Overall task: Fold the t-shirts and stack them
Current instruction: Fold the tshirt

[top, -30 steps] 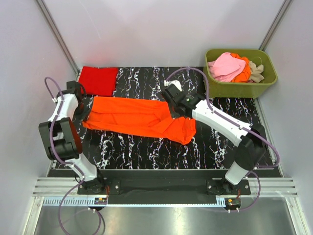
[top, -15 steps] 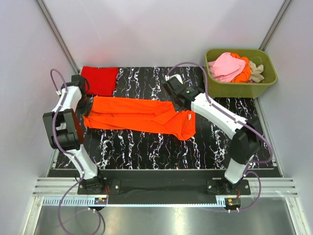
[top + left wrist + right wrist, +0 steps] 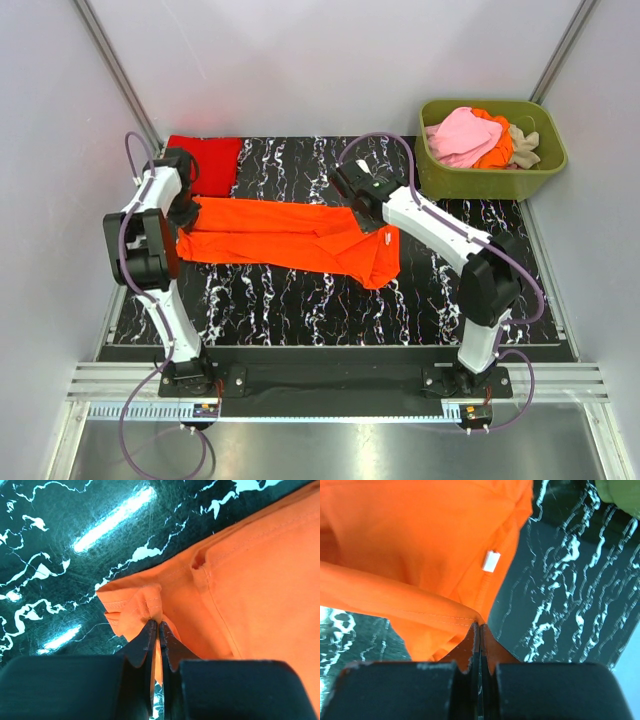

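Our left claw (image 3: 156,626) pinches a hem corner of the orange shirt (image 3: 270,235), and our right claw (image 3: 479,626) is clamped on its folded edge near the white label (image 3: 491,561). The shirt lies stretched across the table (image 3: 300,300), only partly folded. A red shirt (image 3: 208,158) sits folded at the back left. A heap of shirts (image 3: 462,135) waits in the tub (image 3: 490,182), so we judge most of the work remains.

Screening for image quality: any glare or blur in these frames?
Left wrist: bright streaks of glare on the glossy black marbled tabletop; the bright orange cloth t-shirt stays sharp. Right wrist: the small white neck label is crisp. Top external: evenly lit, sharp.
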Controlling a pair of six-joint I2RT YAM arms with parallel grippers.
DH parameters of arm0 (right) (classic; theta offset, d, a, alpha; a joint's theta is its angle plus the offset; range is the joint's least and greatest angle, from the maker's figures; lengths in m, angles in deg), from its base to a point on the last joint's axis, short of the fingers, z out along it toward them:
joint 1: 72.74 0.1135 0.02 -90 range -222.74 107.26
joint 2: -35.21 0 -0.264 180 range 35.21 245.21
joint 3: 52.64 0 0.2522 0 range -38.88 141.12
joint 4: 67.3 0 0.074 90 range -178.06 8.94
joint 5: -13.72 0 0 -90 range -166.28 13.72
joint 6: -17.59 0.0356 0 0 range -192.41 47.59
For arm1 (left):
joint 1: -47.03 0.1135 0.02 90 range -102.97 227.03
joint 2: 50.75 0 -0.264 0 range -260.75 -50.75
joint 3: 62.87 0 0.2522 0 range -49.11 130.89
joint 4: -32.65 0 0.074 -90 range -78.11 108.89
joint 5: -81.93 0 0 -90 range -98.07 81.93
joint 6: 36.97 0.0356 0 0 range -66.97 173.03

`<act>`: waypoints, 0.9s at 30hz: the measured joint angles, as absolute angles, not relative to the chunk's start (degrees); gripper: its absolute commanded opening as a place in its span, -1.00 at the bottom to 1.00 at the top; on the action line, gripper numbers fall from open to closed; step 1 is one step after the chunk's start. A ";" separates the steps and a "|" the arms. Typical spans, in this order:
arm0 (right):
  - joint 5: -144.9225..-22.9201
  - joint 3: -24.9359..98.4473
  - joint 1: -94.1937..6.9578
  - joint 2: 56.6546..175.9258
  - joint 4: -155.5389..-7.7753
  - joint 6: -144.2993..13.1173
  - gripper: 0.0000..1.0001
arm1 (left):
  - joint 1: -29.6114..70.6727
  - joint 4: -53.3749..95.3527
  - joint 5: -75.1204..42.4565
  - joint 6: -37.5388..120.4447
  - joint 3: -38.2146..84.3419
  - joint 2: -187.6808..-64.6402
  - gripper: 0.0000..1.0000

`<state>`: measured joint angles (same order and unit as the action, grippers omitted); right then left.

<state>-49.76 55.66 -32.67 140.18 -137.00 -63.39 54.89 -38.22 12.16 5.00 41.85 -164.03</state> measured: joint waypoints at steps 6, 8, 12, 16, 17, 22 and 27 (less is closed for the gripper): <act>-46.72 55.75 -33.48 140.26 -138.91 -63.30 -1.00 | 54.89 -39.05 12.99 4.98 44.89 -166.69 -0.82; -45.71 56.34 -33.83 140.70 -139.56 -63.41 -1.00 | 54.89 -39.35 13.38 4.96 45.50 -167.61 -0.81; -44.66 58.64 -34.55 143.46 -139.54 -63.98 -1.00 | 54.71 -40.21 13.86 4.98 46.86 -168.99 -0.77; -44.45 59.25 -34.68 146.47 -139.12 -65.16 -1.00 | 54.56 -40.45 14.32 5.07 48.52 -169.82 -0.64; -44.47 59.25 -34.68 146.91 -139.02 -65.36 -1.00 | 54.49 -40.62 14.43 5.13 48.80 -169.82 -0.61; -47.07 59.25 -34.68 147.28 -137.55 -65.68 -1.00 | 54.45 -41.01 15.00 5.77 50.18 -169.75 -0.15; -51.37 56.98 -34.68 145.38 -135.56 -65.05 -1.00 | 54.45 -41.21 15.39 6.68 50.20 -169.25 -0.14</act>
